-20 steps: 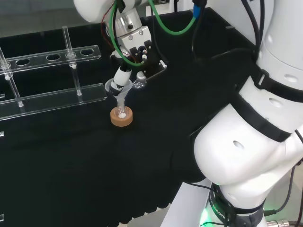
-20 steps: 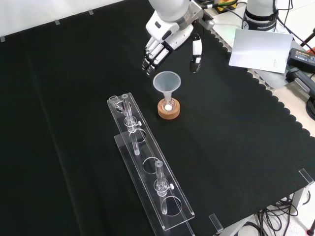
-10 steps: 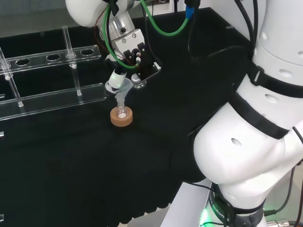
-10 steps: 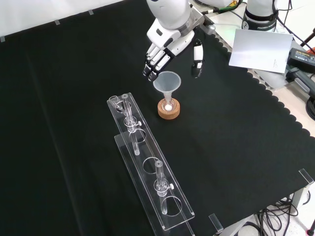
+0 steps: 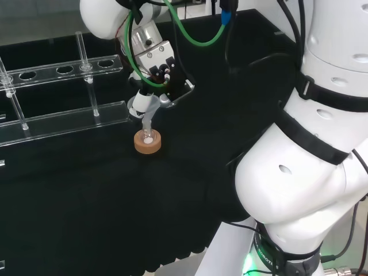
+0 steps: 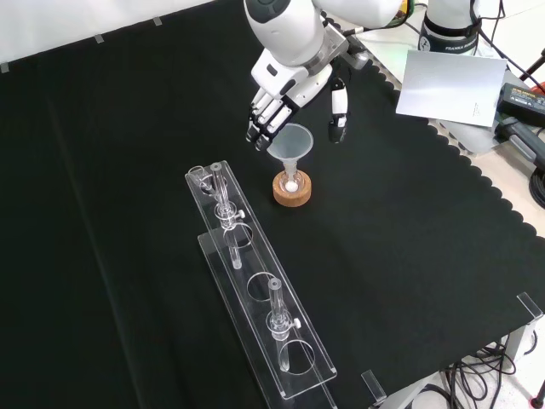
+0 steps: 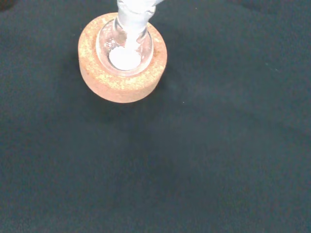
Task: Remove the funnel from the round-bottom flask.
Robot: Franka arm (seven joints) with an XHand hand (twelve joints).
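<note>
Funnel: one clear funnel (image 6: 289,146), its stem inside the neck of the flask, near the middle of the table, a little toward the far edge in the front view.
Flask: one small round-bottom flask (image 7: 125,44) with something white at its bottom, sitting in one cork ring (image 6: 292,190).
Hand: the hand (image 6: 281,89) hangs over the funnel with its fingers (image 6: 260,115) spread wide on the left of the rim and the thumb (image 6: 337,106) on the right; it holds nothing.
Rack: one clear rack (image 6: 255,294) with round holes lies beside the cork ring, toward the near edge.
Table: black cloth (image 6: 409,221) covers it.
</note>
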